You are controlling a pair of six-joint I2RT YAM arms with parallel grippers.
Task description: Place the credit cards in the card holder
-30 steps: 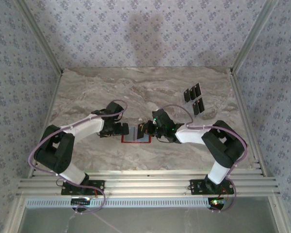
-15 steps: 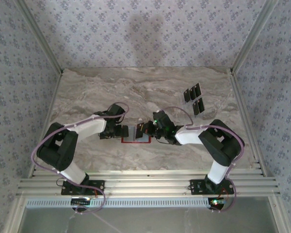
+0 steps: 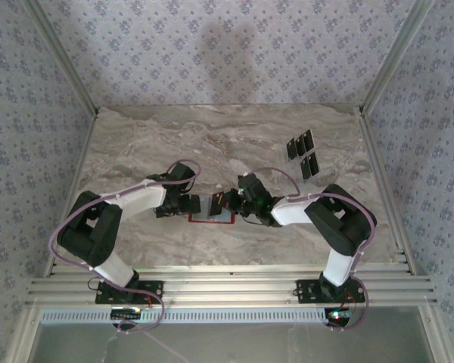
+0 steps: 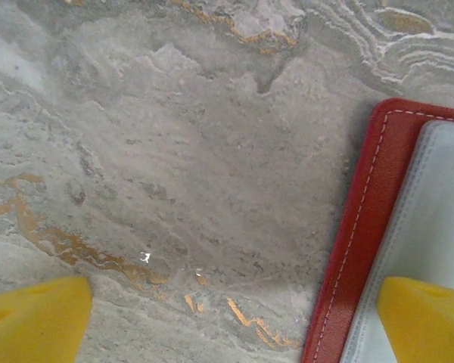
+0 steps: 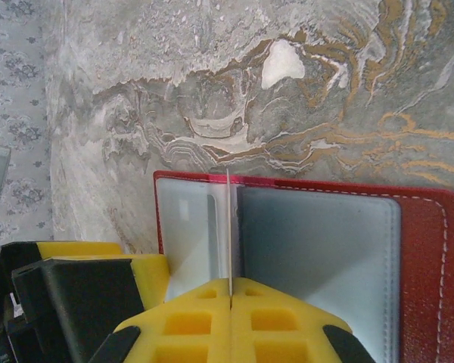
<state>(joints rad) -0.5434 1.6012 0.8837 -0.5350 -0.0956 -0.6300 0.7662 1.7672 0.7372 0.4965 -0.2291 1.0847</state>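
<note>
The right claw (image 5: 231, 295) is clamped tight on one thin flat credit card (image 5: 228, 219), its yellow fingers pressed together with the card pinched between them. In the right wrist view the card is seen edge-on, as a fine pale line rising from between the fingers. It stands upright over the small red rectangular folding card holder (image 5: 427, 249), along the line where the two grey inner pockets meet. The card holder lies open and flat, pockets facing up, with white stitching along its red border.

The left claw (image 4: 231, 318) is spread wide and grips nothing. One of its yellow fingertips (image 4: 34, 314) hangs over bare stone. The other is above the grey pocket at the card holder's near end, just inside the red edge; whether it touches the pocket cannot be told.

In the top view both claws meet over the card holder, the left coming from the left side and the right from the right. It lies near the middle of the grey marble-patterned worktop (image 3: 174, 144), towards its near edge. The remaining small flat black rectangular credit cards (image 3: 312, 164) lie in a cluster on the far right of the worktop, well apart from the card holder.
</note>
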